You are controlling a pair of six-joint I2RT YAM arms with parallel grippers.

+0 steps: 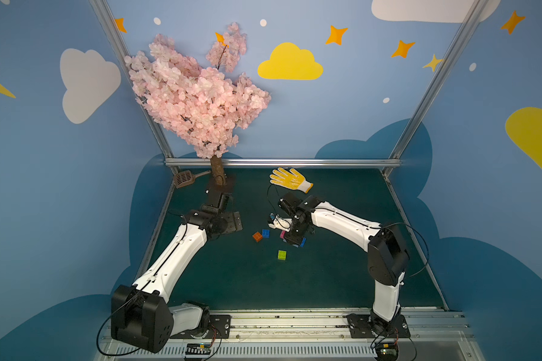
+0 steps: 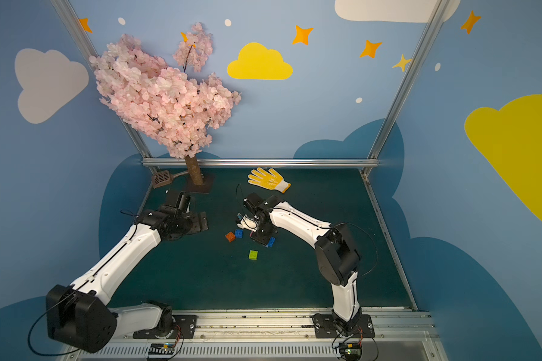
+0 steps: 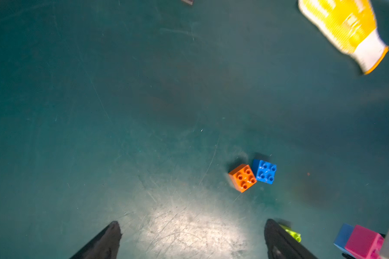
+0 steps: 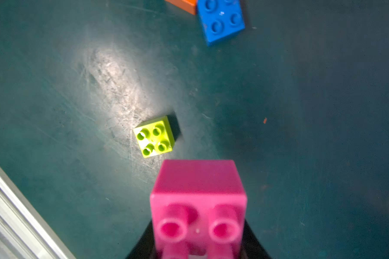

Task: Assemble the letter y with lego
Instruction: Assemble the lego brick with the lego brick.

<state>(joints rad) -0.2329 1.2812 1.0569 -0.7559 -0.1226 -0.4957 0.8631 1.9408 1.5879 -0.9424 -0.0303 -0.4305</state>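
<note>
Brick [image 4: 198, 179] — pink, studded plastic; scratched teal mat [image 4: 301, 112]

we saw the orange brick [image 1: 257, 236] just beside a blue brick [image 1: 265, 233], the lime brick [image 1: 282, 255] apart, and the yellow glove [image 1: 290, 179] well behind them.

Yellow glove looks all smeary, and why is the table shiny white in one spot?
Left wrist view: the yellow glove is smeared by blur, the orange brick looks sharper. Both wrist views: bright glare whitens the scratched table. Right wrist view: the close pink brick is soft.
</note>
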